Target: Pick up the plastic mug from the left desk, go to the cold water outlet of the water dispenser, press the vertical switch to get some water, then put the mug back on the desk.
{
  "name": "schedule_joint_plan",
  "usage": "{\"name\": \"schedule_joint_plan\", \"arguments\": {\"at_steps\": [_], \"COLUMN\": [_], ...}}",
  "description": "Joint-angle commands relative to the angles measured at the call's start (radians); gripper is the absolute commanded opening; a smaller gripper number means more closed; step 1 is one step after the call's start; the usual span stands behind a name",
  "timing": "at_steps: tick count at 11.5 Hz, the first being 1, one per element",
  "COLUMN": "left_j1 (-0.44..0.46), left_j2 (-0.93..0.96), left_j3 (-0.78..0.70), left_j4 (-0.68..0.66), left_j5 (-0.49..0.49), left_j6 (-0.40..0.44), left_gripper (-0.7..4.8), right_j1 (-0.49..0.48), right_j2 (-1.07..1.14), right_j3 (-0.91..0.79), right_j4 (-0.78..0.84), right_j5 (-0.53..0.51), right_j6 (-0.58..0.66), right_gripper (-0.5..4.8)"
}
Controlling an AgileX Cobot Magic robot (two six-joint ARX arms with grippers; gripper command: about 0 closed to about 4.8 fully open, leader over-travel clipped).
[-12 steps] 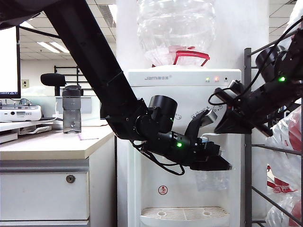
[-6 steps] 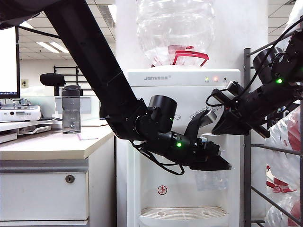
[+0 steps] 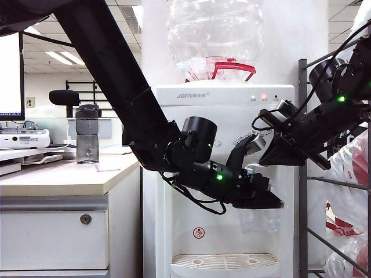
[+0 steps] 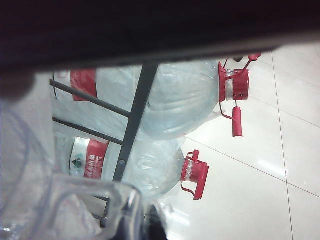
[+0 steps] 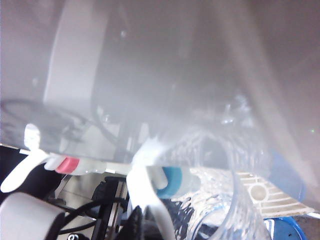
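right hand [image 3: 272, 152] nudged left, slightly lower

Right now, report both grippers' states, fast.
Left gripper: shut on the plastic mug, held under the water dispenser taps.
Right gripper: shut, holding nothing, at the vertical switch.

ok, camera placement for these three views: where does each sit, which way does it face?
Exterior: off the arms, facing the water dispenser front and the left desk; both arms show, left gripper shut on the plastic mug, right gripper shut at the taps.
Left wrist: on the left arm, looking past the mug's handle to racked spare bottles and floor.
Right wrist: on the right arm, close on the cold water outlet and vertical switch.
Shared: the mug shows in all three.
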Motion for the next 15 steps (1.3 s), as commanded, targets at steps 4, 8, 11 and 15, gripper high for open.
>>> {"name": "schedule_joint_plan", "arguments": {"at_steps": [4,8,11,15], "left_j1": [-0.002,-0.002,-0.002,-0.002], "left_j2": [-0.011,-0.011,-0.011,-0.011], "left_j3": [0.003,0.003,0.003,0.003], "left_j4": [0.028,0.028,0.028,0.028], "left_j5": [0.005,0.005,0.005,0.005], "left_j6": [0.007,0.007,0.007,0.007], "left_gripper": [-0.06,-0.06,-0.06,-0.06], "right_j1": [0.005,0.005,0.005,0.005], "right_j2": [0.010,0.010,0.010,0.010], "right_j3": [-0.003,-0.003,-0.003,-0.003], "right_j4": [-0.070,-0.082,-0.090,-0.093], "right_j5": [0.044,0.064,0.066,0.075], "right_j6": [-0.008,-0.008,-0.008,-0.007], "right_gripper": [-0.05,-0.05,-0.05,-0.05]}}
